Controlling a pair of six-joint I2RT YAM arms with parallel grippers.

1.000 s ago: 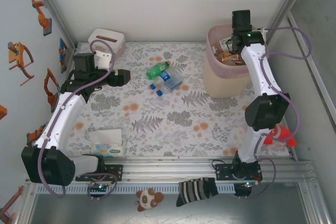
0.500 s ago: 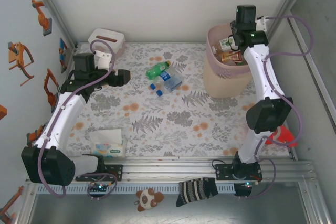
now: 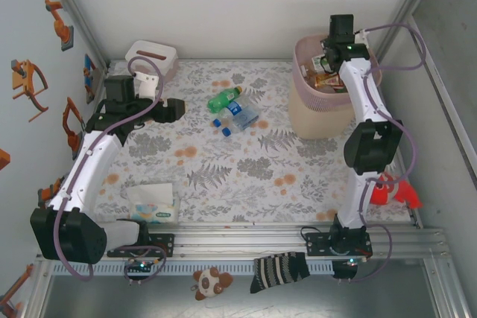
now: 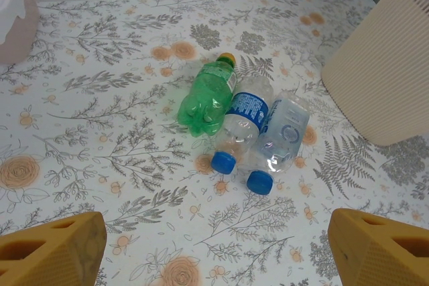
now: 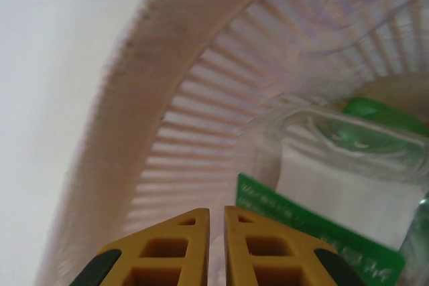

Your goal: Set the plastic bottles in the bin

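Three plastic bottles lie together mid-table: a green one (image 3: pixel 223 99) (image 4: pixel 208 97) and two clear ones with blue caps (image 3: pixel 238 115), one with a blue label (image 4: pixel 244 120) and one crushed (image 4: pixel 282 130). My left gripper (image 3: pixel 176 109) (image 4: pixel 214 259) hovers left of them, open, with nothing between its yellow fingers (image 4: pixel 53 252). The beige bin (image 3: pixel 319 113) (image 4: pixel 382 65) with the pink liner stands at the back right and holds several bottles (image 3: pixel 328 80). My right gripper (image 3: pixel 340 33) (image 5: pixel 216 216) is inside the bin's mouth, shut and empty, beside the liner wall (image 5: pixel 201 98) and a green-labelled bottle (image 5: pixel 322 232).
A white tissue box (image 3: pixel 151 57) stands at the back left. A soft tissue pack (image 3: pixel 153 206) lies near the front left. A red object (image 3: pixel 395 191) sits by the right arm. A striped sock (image 3: pixel 279 269) and a plush toy (image 3: pixel 209 282) lie off the front rail.
The right arm has shifted over the bin, its wrist rising then dipping and its elbow swinging left. The left arm and the table bottles have not moved.
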